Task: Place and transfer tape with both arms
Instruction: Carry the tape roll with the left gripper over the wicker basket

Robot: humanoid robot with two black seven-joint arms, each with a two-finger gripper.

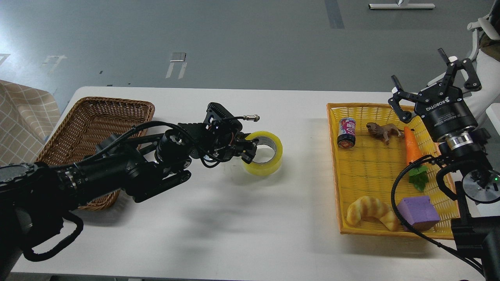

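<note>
The tape, a thick yellow roll with a pale core, is at the middle of the white table. It is tilted and held just above the surface, with its shadow underneath. My left gripper is shut on the roll's left rim, one finger inside the core. My right gripper is open and empty, raised above the far right corner of the yellow tray.
A brown wicker basket stands at the table's left, partly under my left arm. The yellow tray holds a can, a toy lion, a carrot, a croissant toy and a purple block.
</note>
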